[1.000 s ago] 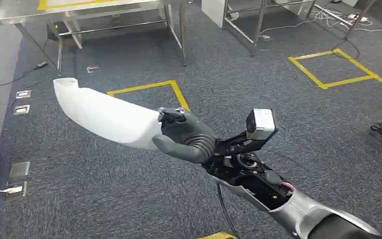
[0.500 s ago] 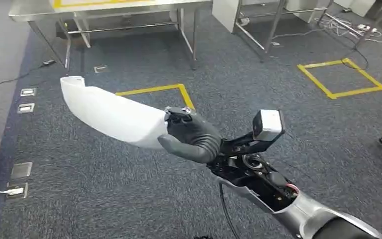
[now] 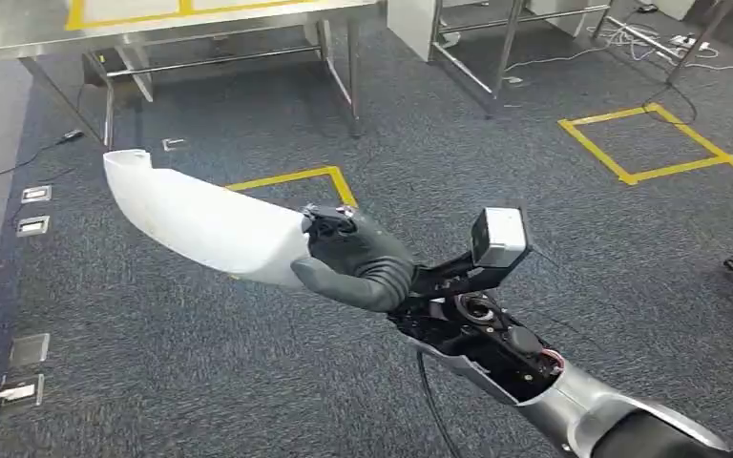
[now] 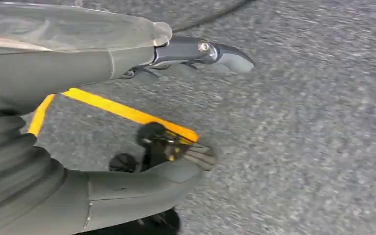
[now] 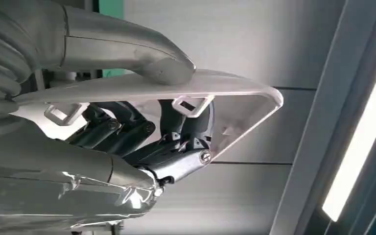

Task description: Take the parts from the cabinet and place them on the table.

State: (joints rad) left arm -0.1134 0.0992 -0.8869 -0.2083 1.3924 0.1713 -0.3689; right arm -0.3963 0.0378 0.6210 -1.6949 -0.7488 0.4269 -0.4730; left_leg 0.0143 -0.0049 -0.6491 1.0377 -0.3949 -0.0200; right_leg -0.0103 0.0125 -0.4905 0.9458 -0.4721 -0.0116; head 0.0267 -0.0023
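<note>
A white part (image 3: 205,224) is gripped by the right hand (image 3: 353,260) at frame centre, above the carpet. Carrying is judged underway; the table (image 3: 29,31), upper left, must be approached.

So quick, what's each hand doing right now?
Right hand: holding the white part.
Left hand: open, holding nothing.

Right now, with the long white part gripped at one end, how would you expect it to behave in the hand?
The white part probably is stiff: it juts out unsupported from the right hand without sagging. It looks like a thin hollow shell, so likely light for its size. Its smooth surface and one-end grip suggest it could twist or slip.
</note>
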